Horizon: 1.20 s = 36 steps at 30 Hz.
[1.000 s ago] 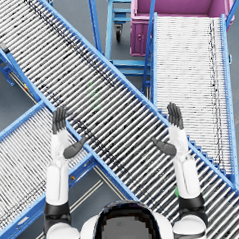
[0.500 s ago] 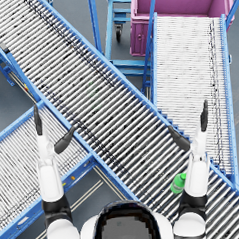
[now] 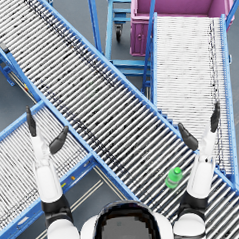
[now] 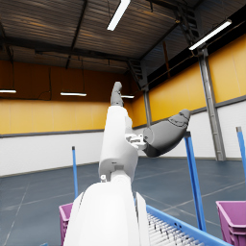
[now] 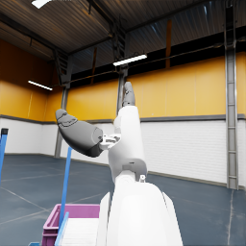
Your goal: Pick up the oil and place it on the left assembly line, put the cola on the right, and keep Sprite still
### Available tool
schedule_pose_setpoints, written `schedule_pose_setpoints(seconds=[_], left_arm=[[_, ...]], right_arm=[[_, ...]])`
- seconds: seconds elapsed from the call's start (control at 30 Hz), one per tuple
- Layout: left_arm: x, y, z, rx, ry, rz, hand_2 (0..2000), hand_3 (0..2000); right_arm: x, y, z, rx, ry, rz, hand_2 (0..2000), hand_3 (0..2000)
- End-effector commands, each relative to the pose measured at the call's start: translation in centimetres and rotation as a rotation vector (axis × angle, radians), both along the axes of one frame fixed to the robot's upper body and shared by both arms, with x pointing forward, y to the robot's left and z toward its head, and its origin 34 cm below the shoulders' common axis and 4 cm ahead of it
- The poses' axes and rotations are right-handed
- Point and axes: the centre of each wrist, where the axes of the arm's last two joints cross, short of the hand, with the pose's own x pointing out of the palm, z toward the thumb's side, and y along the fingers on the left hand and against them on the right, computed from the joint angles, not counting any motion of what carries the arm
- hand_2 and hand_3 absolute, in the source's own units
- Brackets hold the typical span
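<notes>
While both arms are raised, the left hand [image 3: 42, 138] at 9 o'clock and the right hand [image 3: 202, 135] between 3 and 4 o'clock are released, fingers spread and holding nothing. Each wrist view shows the same: the left hand [image 4: 129, 137] and the right hand [image 5: 115, 134] are empty against the hall's yellow wall. A green bottle [image 3: 173, 177] sits at 5 o'clock on the rollers of the central conveyor [image 3: 105, 102], just beside the right forearm and touching neither hand. The left conveyor [image 3: 14, 163] runs at 8 o'clock and the right conveyor [image 3: 189, 72] at 2 o'clock, with a purple bin [image 3: 140, 37] at its far end.
</notes>
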Motion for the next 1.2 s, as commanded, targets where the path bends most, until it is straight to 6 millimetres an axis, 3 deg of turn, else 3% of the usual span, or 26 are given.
schedule_pose_setpoints(seconds=[0.03,0.5,0.7,0.73,0.77,0.8,0.87,1.2], left_arm=[[-0.1,0.4,0.1,-0.009,-0.004,0.014,0,0],[-0.2,0.1,-0.6,-0.014,0.013,0.006,0,0],[-0.4,0.2,0.6,-0.007,-0.029,0.009,0,0],[-0.3,0.1,-0.1,-0.013,-0.005,0.007,0,0],[-0.3,0.1,0.0,-0.012,-0.008,0.007,0,0],[-0.4,0.2,0.8,-0.006,-0.035,0.009,0,0],[-0.3,0.1,0.2,-0.011,-0.016,0.007,0,0],[-0.3,-0.1,-0.2,-0.013,-0.004,-0.001,0,0]], right_arm=[[0.0,-0.1,0.0,0.002,0.001,-0.002,0,0],[0.0,0.4,-0.7,0.003,0.023,0.012,0,0],[-0.2,0.4,0.4,-0.014,-0.017,0.012,0,0],[-0.2,0.4,-0.2,-0.004,0.004,0.012,0,0],[-0.2,0.2,0.5,-0.012,-0.02,0.005,0,0],[-0.2,0.4,-0.1,-0.006,-0.001,0.011,0,0],[-0.3,0.3,0.7,-0.017,-0.029,0.008,0,0],[-0.1,0.8,-0.1,-0.015,0.003,0.028,0,0]])
